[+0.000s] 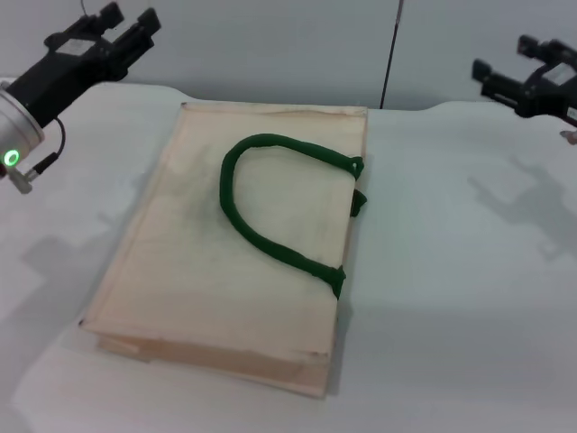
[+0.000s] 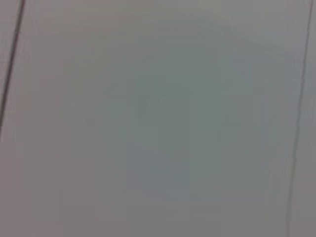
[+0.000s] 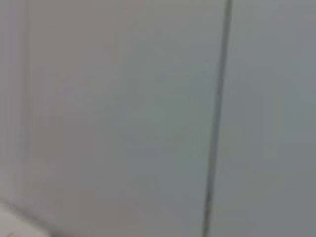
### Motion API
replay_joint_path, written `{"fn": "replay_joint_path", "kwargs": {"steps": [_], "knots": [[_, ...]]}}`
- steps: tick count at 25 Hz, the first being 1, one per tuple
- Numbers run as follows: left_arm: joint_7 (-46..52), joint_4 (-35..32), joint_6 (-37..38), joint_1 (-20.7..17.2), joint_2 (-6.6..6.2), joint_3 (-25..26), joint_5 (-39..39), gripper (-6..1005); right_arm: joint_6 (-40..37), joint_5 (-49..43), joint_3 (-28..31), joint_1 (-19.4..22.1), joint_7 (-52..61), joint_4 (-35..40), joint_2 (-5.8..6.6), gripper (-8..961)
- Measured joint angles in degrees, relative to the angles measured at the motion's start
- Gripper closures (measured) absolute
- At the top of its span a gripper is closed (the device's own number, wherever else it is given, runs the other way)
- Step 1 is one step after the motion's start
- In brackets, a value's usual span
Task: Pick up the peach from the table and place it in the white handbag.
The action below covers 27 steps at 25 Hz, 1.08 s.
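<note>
The white handbag (image 1: 234, 253) lies flat in the middle of the table, its dark green rope handles (image 1: 261, 203) resting in a loop on top. The peach is not in view. My left gripper (image 1: 126, 25) is raised at the far left, above the table's back edge, open and empty. My right gripper (image 1: 507, 61) is raised at the far right, open and empty. Both are well away from the bag. The wrist views show only a plain grey wall.
The white table (image 1: 451, 271) runs to both sides of the bag. A grey wall with a dark vertical seam (image 1: 389, 54) stands behind it. A small pinkish bit (image 1: 570, 136) shows at the right edge; I cannot tell what it is.
</note>
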<state>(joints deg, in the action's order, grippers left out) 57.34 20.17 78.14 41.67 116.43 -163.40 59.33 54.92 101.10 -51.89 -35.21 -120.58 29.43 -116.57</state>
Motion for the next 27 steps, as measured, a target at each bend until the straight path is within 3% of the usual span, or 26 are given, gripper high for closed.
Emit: {"fn": "replay_joint_path", "kwargs": {"steps": [4,10,15,18,27], "knots": [[-11.02,-4.54,-2.78,-1.86,0.11,0.08,4.72,349,1.91,15.28,0.09,-0.21,-17.78,-9.81,0.01,144],[-29.84,-12.98,-4.29,-4.28,0.15,0.1,12.67,349,7.62,36.82,0.45,-0.5,-35.47,-21.63,-0.08,143],[-39.05,-17.35,-4.99,-5.08,0.16,0.1,16.32,349,11.39,46.55,0.49,-0.51,-38.75,-26.12,-0.15,143],[-41.02,-18.3,-5.03,-5.52,0.23,0.11,17.47,349,12.83,50.37,0.48,-0.5,-39.33,-27.87,-0.18,143],[-41.65,-18.65,-5.11,-5.87,0.17,0.19,17.66,349,12.54,50.74,0.48,-0.46,-39.52,-28.33,-0.15,148]]}}
